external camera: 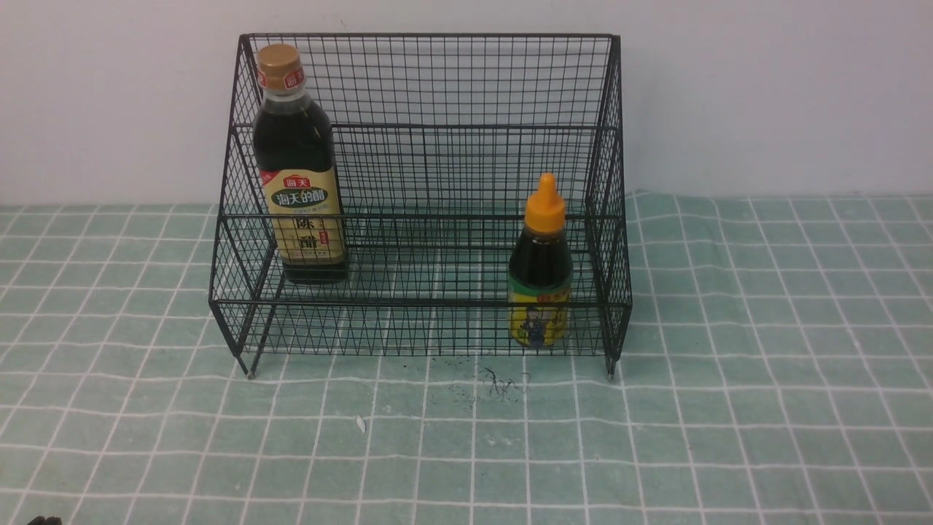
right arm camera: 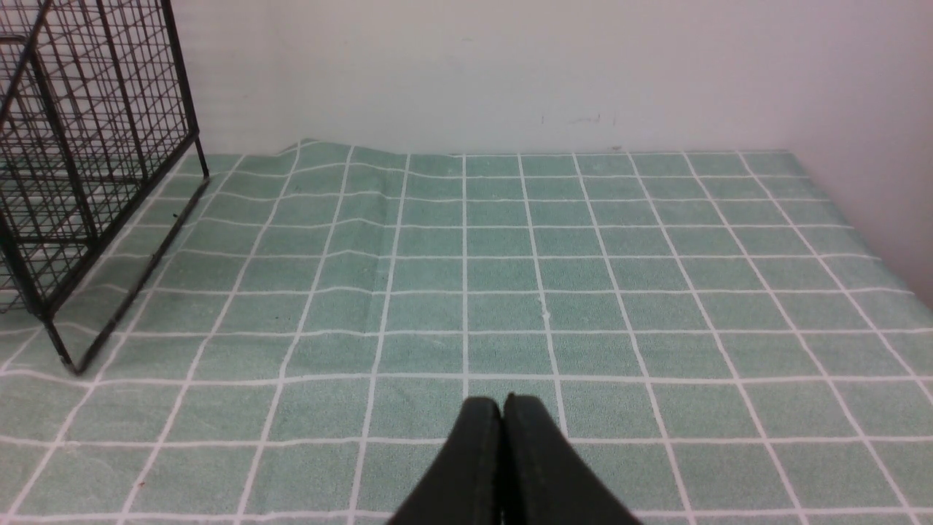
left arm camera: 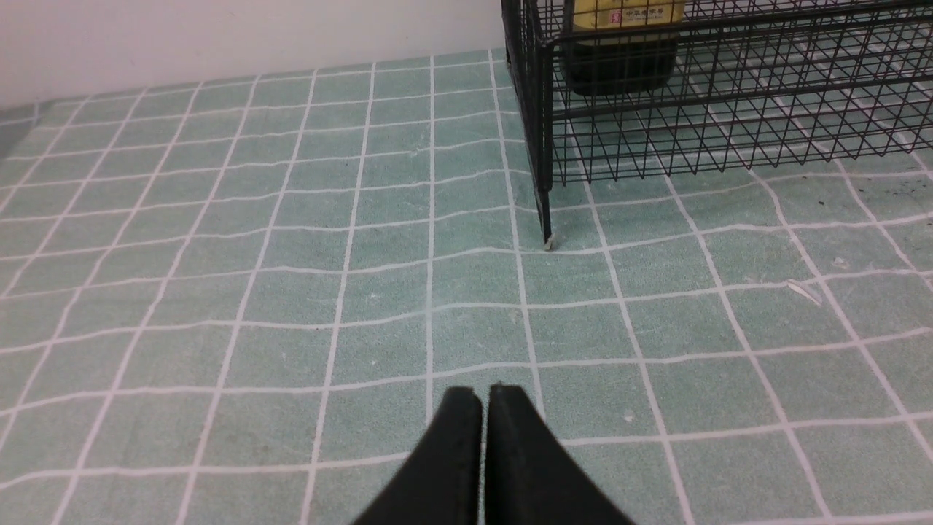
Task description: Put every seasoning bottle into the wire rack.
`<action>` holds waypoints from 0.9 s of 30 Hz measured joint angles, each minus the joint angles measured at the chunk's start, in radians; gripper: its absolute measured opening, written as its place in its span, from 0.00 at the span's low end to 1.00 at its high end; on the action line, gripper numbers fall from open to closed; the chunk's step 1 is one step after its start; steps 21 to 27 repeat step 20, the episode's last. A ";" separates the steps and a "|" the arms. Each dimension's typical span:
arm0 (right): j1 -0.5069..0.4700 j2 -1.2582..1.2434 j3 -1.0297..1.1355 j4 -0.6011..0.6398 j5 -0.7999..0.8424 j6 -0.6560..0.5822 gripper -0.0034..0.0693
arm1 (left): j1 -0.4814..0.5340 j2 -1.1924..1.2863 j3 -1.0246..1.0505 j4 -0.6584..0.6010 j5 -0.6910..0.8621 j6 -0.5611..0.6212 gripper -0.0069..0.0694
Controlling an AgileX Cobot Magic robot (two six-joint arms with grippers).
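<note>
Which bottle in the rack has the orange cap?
The shorter bottle, at the rack's right end; the taller one has a gold cap.

Black, tapering fingertips (left arm camera: 458, 430) are shown on the left gripper (left arm camera: 485, 394), each narrowed to a small, blunt point. The same dark, plain finish is seen on the right gripper (right arm camera: 501, 402), where two slim tips are likewise drawn to wedge-like ends. On neither pair can any marking, screw or cable be made out. At the front view's lower left edge, only a small, dark, rounded piece (external camera: 48, 520) is caught, too little to be identified.
</note>
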 joint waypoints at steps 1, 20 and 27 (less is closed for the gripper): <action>0.000 0.000 0.000 0.000 0.000 0.000 0.03 | 0.000 0.000 0.000 0.000 0.000 0.000 0.08; 0.000 0.000 0.000 0.000 0.000 0.000 0.03 | 0.000 0.000 0.000 0.000 0.002 0.000 0.08; 0.000 0.000 0.000 0.000 0.000 0.000 0.03 | 0.000 0.000 0.000 0.000 0.002 0.000 0.08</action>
